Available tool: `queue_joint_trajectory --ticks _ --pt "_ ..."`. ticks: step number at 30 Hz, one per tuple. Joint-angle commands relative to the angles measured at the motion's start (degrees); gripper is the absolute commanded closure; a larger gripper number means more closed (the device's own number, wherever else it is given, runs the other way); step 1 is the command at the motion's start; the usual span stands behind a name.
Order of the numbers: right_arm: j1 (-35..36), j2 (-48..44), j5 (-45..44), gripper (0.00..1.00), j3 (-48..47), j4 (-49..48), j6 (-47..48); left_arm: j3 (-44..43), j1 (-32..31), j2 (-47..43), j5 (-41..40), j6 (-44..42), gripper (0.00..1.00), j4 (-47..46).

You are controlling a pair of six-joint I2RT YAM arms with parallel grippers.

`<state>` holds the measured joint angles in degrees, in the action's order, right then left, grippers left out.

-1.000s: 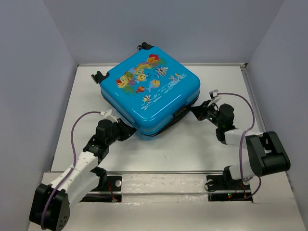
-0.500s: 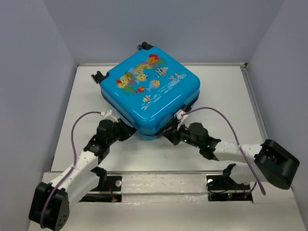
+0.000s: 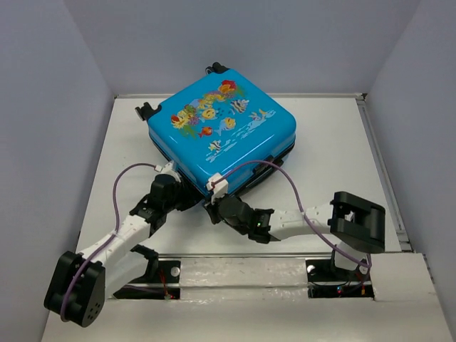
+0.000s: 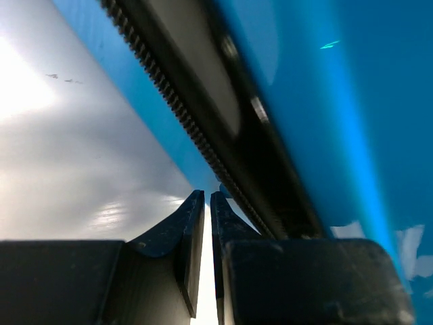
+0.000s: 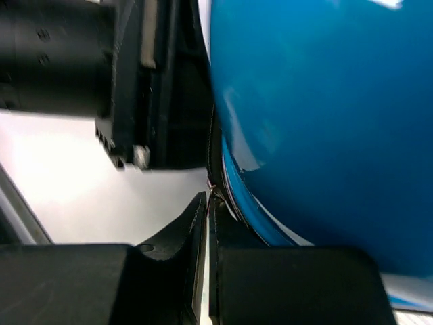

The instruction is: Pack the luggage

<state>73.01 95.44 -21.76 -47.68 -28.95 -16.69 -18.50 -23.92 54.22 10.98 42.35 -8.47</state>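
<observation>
Black plastic fingers of the left gripper (image 4: 206, 196) are pressing almost together, leaving only a thin slit with nothing visible in it. Their tips are pointing at the toothed black zipper (image 4: 177, 115) running along the glossy blue shell of the luggage (image 3: 221, 132). The right gripper (image 5: 206, 198) is looking the same, its jaws closed to a narrow line just beside the rounded blue corner. Whether they are pinching something tiny there, I cannot tell. Both grippers are meeting at the suitcase corner facing the near edge of the table (image 3: 335, 164).

The suitcase is lying flat and diagonal, from the middle towards the far edge, with its black wheels (image 3: 146, 112) pointing to the far left corner. Its lid is resting down, hiding the inside. Smooth white surface is lying open along the right edge.
</observation>
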Motion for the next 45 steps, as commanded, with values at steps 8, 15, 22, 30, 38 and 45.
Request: queue_joint_trajectory --ticks 8,15,22,30,38,45 --pt "4.95 1.25 -2.67 0.93 -11.22 -7.34 0.69 -12.16 -0.34 1.52 1.51 -5.16 0.76 -6.4" --pt "4.95 -21.06 -0.76 0.83 13.38 -2.36 -6.77 -21.39 11.95 -5.61 -0.01 -9.92 0.08 8.28" --pt "2.94 -37.67 -4.58 0.16 23.23 15.32 -19.76 -29.9 21.89 -0.46 7.03 -7.29 0.01 7.42" --pt "-18.15 -40.42 1.53 0.59 25.01 17.7 -26.03 -45.37 32.26 18.8 12.12 -3.24 0.01 5.49" --pt "-22.38 -39.1 1.1 0.32 24.21 17.7 -23.65 -56.72 34.82 36.91 15.56 -0.25 0.01 4.08" --pt "-31.69 -35.5 4.97 0.28 23.6 15.95 -23.74 -63.06 33.68 46.5 18.46 3.35 0.01 1.88"
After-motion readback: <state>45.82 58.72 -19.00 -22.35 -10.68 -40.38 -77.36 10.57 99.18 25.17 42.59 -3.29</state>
